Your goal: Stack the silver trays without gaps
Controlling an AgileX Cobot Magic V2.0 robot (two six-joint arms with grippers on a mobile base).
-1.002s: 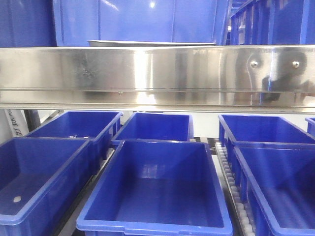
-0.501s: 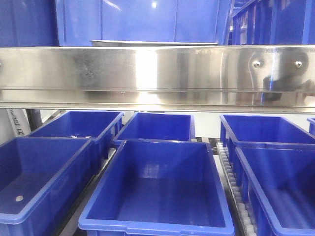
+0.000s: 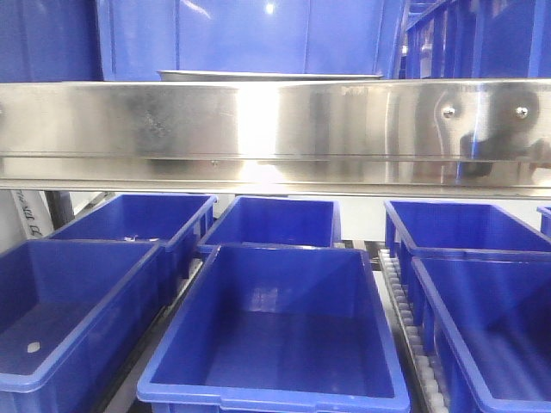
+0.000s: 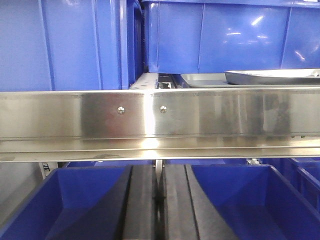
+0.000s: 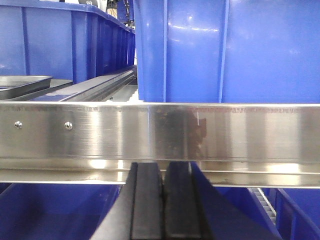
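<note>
The silver trays sit on the upper shelf behind the steel rail. In the front view only a thin tray rim shows above the rail. The left wrist view shows two at upper right: one tray lies over a lower tray, offset to the right. In the right wrist view a tray lies at far left. My left gripper is shut and holds nothing, below the rail and left of the trays. My right gripper is also shut and holds nothing, just under the rail and right of the tray.
A broad shiny steel rail spans all views at shelf height. Tall blue bins stand behind the trays on the upper shelf. Several open blue bins fill the lower level, with a roller track between them.
Compared with a second ago the front view has shifted slightly, with rail and bins a few pixels further right. Nothing has moved in the last half second.
</note>
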